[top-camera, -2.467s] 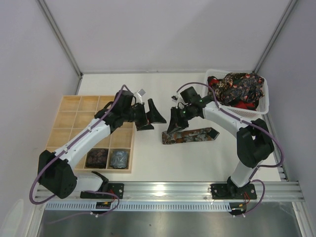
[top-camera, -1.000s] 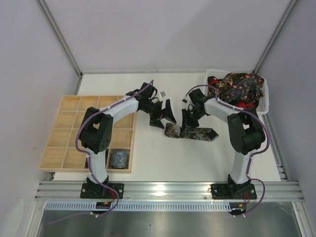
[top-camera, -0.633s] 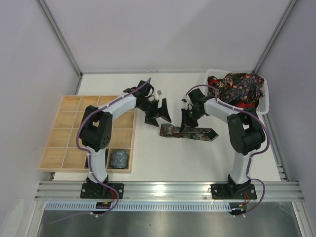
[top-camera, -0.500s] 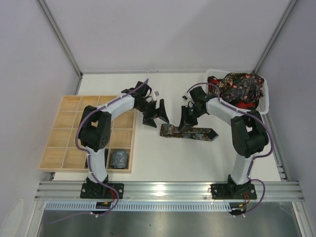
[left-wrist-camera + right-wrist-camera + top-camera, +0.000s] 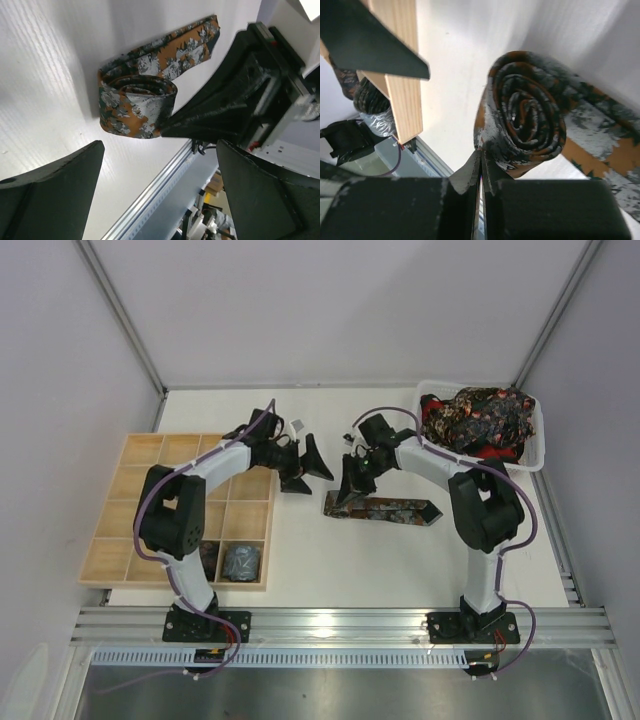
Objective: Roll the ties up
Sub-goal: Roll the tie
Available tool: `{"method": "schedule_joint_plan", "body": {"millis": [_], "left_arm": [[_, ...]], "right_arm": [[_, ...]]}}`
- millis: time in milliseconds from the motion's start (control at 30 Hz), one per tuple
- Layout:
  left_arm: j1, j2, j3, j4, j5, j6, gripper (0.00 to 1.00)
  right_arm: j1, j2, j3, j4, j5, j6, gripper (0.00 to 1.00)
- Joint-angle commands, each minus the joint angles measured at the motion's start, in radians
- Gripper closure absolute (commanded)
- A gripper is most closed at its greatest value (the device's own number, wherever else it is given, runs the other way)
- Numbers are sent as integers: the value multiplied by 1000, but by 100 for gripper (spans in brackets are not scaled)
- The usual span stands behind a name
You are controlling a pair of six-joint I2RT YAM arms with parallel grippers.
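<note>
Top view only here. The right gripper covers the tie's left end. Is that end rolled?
Observer: Yes, the right wrist view shows the tie wound into a tight spiral there.
Operator: Right gripper shut?
Observer: Shut. The right gripper touches the spiral's outer edge; whether it pinches fabric, I cannot tell.
Operator: And the left?
Observer: Left wrist view: the left gripper is wide open, clear of the tie.

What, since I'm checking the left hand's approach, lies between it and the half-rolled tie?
Only bare white table separates the open left hand from the tie. The left wrist view shows it, and the top view agrees.
</note>
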Motion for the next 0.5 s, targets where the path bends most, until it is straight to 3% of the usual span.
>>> {"method": "schedule_joint_plan", "body": {"millis": [0, 267, 467], "left_arm": [[3, -12, -30, 119, 99, -60, 0], [-12, 97, 24, 57, 116, -3, 0], [-74, 174, 170, -17, 52, 70, 0]], "right_arm": [[-39, 18, 18, -6, 19, -33, 94], [-83, 38, -23, -23, 41, -95, 94], [-105, 40, -40, 0, 32, -101, 94]]}}
